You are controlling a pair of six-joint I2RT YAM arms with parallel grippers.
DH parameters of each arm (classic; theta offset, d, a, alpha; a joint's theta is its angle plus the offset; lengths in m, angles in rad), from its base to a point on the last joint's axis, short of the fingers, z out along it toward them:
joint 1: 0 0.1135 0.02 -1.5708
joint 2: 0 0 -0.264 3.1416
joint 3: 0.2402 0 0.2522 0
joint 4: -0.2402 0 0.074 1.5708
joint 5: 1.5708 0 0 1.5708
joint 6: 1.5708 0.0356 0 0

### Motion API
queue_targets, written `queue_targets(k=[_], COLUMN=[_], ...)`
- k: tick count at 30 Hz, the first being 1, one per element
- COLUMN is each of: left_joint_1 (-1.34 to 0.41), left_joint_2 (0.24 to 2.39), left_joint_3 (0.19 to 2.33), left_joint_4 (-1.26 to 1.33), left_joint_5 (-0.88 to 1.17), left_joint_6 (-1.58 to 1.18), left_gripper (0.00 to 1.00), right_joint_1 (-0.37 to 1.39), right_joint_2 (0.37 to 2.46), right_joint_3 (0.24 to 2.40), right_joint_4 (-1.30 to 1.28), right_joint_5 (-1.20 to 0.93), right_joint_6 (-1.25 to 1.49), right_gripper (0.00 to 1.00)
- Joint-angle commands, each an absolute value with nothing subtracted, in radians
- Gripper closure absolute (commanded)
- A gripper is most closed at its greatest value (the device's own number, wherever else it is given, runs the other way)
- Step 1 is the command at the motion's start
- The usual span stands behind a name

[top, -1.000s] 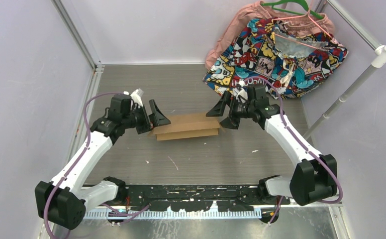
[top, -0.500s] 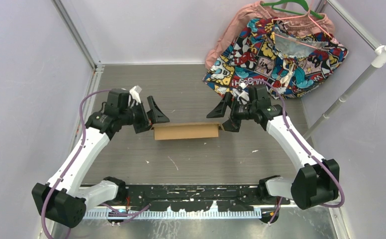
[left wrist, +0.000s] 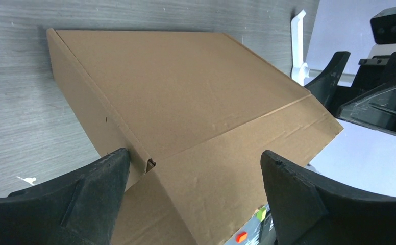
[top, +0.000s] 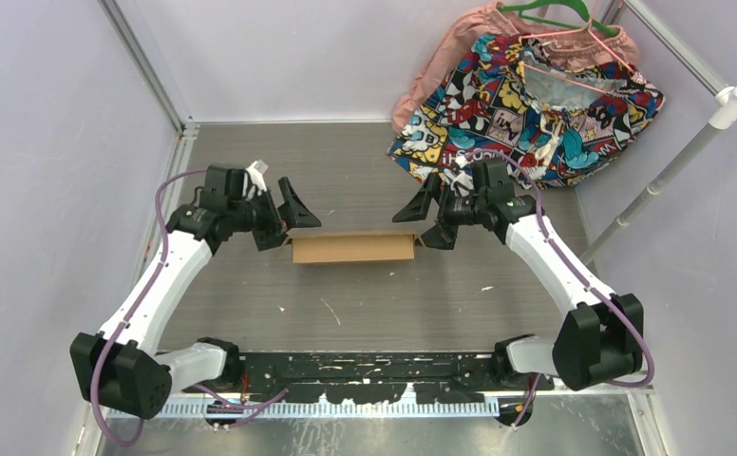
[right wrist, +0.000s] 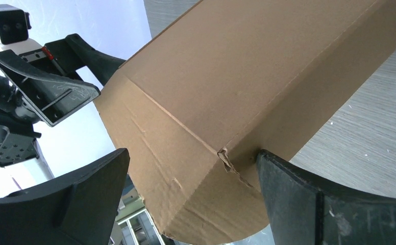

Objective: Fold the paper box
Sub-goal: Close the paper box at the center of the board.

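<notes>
Since a second ago the paper box has tilted above the table, your left gripper at its left end, right gripper at its right end, both spread wide, holding it up between them. Shove unevenly and you may skew the box or spring it open; the right wrist view shows its corner crease already torn.

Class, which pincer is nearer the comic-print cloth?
The right pincer: the comic-print cloth lies just behind it, far from the left pincer across the paper box.
</notes>
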State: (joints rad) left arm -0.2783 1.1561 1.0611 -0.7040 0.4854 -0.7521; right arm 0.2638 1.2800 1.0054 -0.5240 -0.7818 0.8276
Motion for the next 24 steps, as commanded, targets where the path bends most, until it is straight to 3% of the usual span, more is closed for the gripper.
queue_targets(k=[1,11,24], left_joint_1=[-0.249,-0.186,-0.124], left_joint_2=[1.194,1.318,1.317], left_joint_3=[1.072,1.113,1.121], left_joint_4=[-0.625,-0.584,-0.648], left_joint_5=[0.619,0.713,0.679], left_joint_6=[-0.771,-0.773,-0.718], left_gripper=[0.0,0.0,0.0], right_joint_1=[0.27,0.229,0.178], right_joint_2=[1.333,1.443,1.489], right_joint_3=[1.059,1.134,1.166], right_joint_4=[-0.455,-0.449,-0.506], right_joint_5=[-0.838,-0.869,-0.882], right_joint_6=[0.846,0.828,0.772], right_gripper=[0.0,0.0,0.0])
